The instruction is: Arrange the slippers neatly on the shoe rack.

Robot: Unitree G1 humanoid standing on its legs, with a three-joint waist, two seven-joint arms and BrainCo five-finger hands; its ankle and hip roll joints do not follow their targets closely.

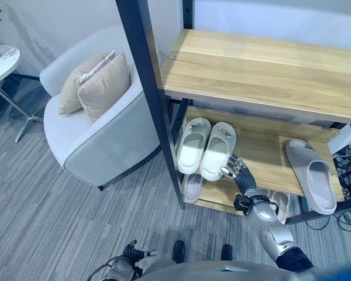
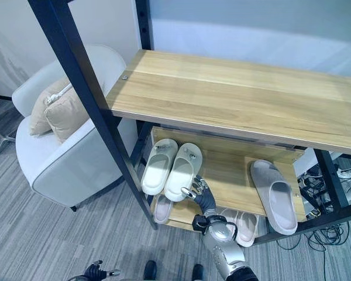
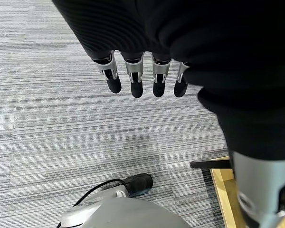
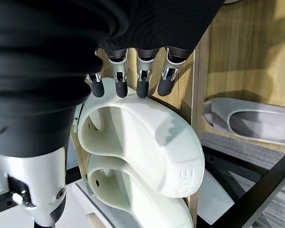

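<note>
Two cream slippers (image 1: 193,145) (image 1: 217,150) lie side by side, toes inward, at the left of the rack's middle shelf (image 1: 263,146). A single grey slipper (image 1: 312,174) rests at that shelf's right end. My right hand (image 1: 237,170) is open at the heel of the right cream slipper (image 4: 147,142); its fingertips (image 4: 142,88) reach the heel's edge. More slippers (image 1: 192,187) (image 1: 279,202) peek out on the shelf below. My left hand (image 1: 134,254) hangs open over the carpet, and its straight fingers (image 3: 133,80) hold nothing.
The rack's wide wooden top shelf (image 1: 263,67) overhangs the slippers, with a black post (image 1: 152,88) at its left front. A grey armchair (image 1: 99,134) with beige cushions (image 1: 99,82) stands left of the rack. A round side table (image 1: 0,58) is far left; cables (image 1: 348,164) lie at the right.
</note>
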